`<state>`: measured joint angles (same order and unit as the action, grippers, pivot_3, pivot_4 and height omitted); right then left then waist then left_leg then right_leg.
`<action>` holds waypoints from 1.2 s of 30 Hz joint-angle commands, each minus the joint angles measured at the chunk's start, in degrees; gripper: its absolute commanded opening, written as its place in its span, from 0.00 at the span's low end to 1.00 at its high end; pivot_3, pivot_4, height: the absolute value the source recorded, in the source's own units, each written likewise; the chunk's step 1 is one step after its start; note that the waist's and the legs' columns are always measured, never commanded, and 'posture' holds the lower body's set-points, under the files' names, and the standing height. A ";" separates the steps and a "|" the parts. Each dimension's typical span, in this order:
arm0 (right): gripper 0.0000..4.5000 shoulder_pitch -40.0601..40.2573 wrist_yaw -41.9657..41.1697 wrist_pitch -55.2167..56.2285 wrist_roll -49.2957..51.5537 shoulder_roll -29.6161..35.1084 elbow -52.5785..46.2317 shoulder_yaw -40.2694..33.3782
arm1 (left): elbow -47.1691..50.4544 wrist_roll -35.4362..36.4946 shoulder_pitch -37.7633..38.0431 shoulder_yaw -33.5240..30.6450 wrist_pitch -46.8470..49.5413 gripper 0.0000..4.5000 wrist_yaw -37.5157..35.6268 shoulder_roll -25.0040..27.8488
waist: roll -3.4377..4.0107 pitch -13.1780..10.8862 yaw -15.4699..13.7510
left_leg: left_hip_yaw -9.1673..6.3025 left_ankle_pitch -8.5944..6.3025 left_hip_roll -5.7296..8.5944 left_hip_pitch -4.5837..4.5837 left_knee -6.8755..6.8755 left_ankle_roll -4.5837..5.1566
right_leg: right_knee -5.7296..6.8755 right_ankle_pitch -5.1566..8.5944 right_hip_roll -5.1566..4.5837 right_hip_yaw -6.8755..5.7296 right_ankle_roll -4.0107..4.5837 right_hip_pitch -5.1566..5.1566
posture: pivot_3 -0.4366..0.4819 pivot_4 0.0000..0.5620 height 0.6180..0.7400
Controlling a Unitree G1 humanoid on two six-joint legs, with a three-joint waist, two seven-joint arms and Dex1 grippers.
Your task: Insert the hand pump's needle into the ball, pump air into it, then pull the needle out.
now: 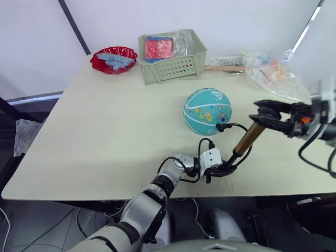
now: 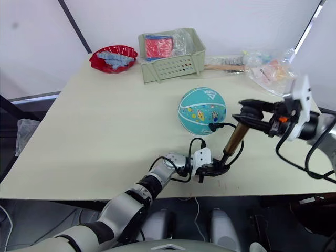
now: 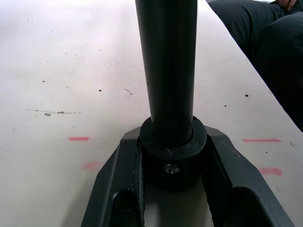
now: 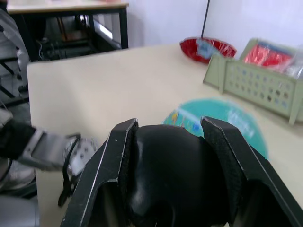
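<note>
Bronze-gold hand pump [image 1: 249, 137] (black ends) held by both grippers' fingers beside teal ball [image 1: 207, 111].

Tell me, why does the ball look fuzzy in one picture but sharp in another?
In the right wrist view the ball and the left gripper's arm look soft and smeared, out of focus behind the close black handle. In the left eye view the ball is sharp, prints readable. In the left wrist view the hand pump looks dark, while the table is washed out bright.
</note>
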<state>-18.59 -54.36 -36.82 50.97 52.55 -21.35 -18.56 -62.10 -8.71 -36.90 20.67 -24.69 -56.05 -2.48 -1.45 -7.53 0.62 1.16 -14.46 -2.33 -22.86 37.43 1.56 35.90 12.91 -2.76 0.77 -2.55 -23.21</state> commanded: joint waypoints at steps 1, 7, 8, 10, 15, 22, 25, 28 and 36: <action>0.36 -3.81 1.27 -1.14 4.14 2.35 -0.74 -6.54 | -4.61 -2.56 2.65 1.00 2.47 0.26 0.63 2.33 | 0.00 0.00 0.02 | -0.01 0.00 0.00 0.00 0.00 0.00 | 0.00 0.00 0.00 0.00 0.00 0.00 | 0.48 0.27 0.96; 0.36 -5.58 2.17 -3.40 6.13 3.56 -0.57 -8.01 | -4.62 -2.58 2.59 1.01 2.47 0.26 0.58 2.34 | 0.03 -0.01 0.03 | -0.02 0.00 0.00 0.00 0.00 0.00 | 0.00 0.00 -0.02 0.03 0.00 -0.01 | 0.48 0.27 0.96; 0.36 -5.49 2.20 -3.55 6.04 3.54 -0.67 -7.95 | -4.61 -2.57 2.58 1.01 2.49 0.26 0.57 2.33 | 0.03 -0.01 0.03 | -0.02 0.00 0.00 0.00 0.00 0.00 | 0.00 0.00 -0.02 0.04 -0.01 -0.02 | 0.48 0.27 0.96; 0.36 -4.39 1.82 -3.46 4.95 3.57 -0.89 -7.34 | -4.61 -2.57 2.56 1.02 2.52 0.26 0.59 2.30 | 0.03 -0.01 0.03 | -0.02 0.00 0.00 0.00 0.00 0.00 | 0.00 0.00 -0.02 0.05 0.00 -0.02 | 0.48 0.27 0.96; 0.36 1.01 -0.01 0.45 -1.54 2.32 -1.17 -3.70 | -4.60 -2.55 2.54 1.03 2.53 0.26 0.65 2.23 | -0.02 0.03 0.01 | -0.01 0.00 0.00 0.00 0.00 0.00 | 0.00 0.01 0.00 0.00 -0.02 0.00 | 0.48 0.27 0.96; 0.36 7.75 0.18 7.31 -8.38 -2.64 -0.84 2.31 | -4.69 -2.52 2.41 1.00 2.58 0.26 0.86 2.25 | -0.21 0.22 0.16 | -0.02 0.00 -0.03 0.12 0.00 0.00 | 0.00 0.11 0.02 0.03 -0.20 0.06 | 0.48 0.27 0.96; 0.36 11.03 0.50 10.27 -11.50 -5.40 -0.02 5.78 | -4.67 -2.51 2.53 1.01 2.53 0.26 0.85 2.37 | -0.49 0.44 0.16 | -0.03 0.00 -0.05 0.14 0.00 0.00 | 0.00 0.11 0.04 0.00 -0.18 0.08 | 0.48 0.27 0.96; 0.36 14.24 0.29 14.27 -15.72 -7.94 2.01 9.18 | -4.66 -2.54 2.56 1.05 2.51 0.26 0.84 2.36 | -0.50 0.49 0.16 | -0.05 0.00 -0.06 0.16 0.00 0.00 | 0.01 0.10 0.04 0.02 -0.18 0.08 | 0.48 0.27 0.96; 0.36 19.19 1.35 24.97 -26.22 -14.20 9.09 17.19 | -4.54 -2.55 2.55 1.05 2.37 0.26 0.91 2.36 | -0.78 0.85 0.19 | -0.04 0.00 -0.11 0.22 -0.01 0.00 | 0.01 0.11 0.09 0.00 -0.17 0.09 | 0.48 0.27 0.96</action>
<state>-2.24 -53.29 -12.18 30.70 38.42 -17.00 -5.28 -62.89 -9.11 -36.74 20.85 -24.55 -55.24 -2.03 -2.23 -6.68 0.81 1.12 -14.46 -2.45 -22.63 37.42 1.56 35.91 13.02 -2.67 0.77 -2.71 -23.11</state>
